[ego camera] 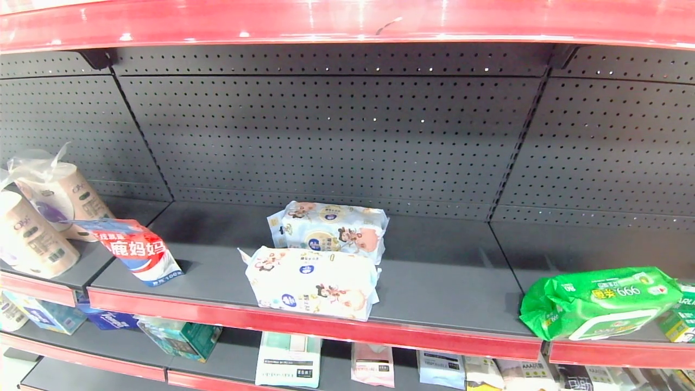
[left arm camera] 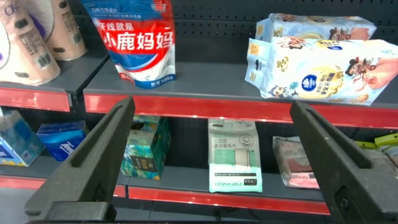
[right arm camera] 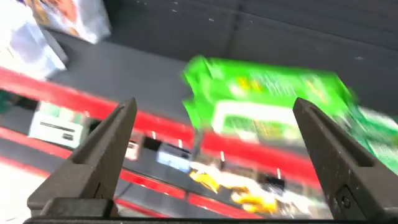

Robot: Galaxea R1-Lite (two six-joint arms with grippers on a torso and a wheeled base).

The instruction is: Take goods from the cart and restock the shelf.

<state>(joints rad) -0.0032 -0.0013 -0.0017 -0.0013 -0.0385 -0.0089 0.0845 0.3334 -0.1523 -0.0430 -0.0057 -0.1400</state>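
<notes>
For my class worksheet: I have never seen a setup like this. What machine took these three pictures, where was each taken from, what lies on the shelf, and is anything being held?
This is a two-armed robot on wheels, restocking a shop shelf. The wide picture comes from a camera on its head. On the shelf lie a front white pack and a back white pack. A blue and red pouch and wrapped paper rolls are to the left, and a green pack is to the right. The other two pictures come from wrist cameras. The dark prongs belong to the left gripper and the right gripper. Both are open and hold nothing.
</notes>
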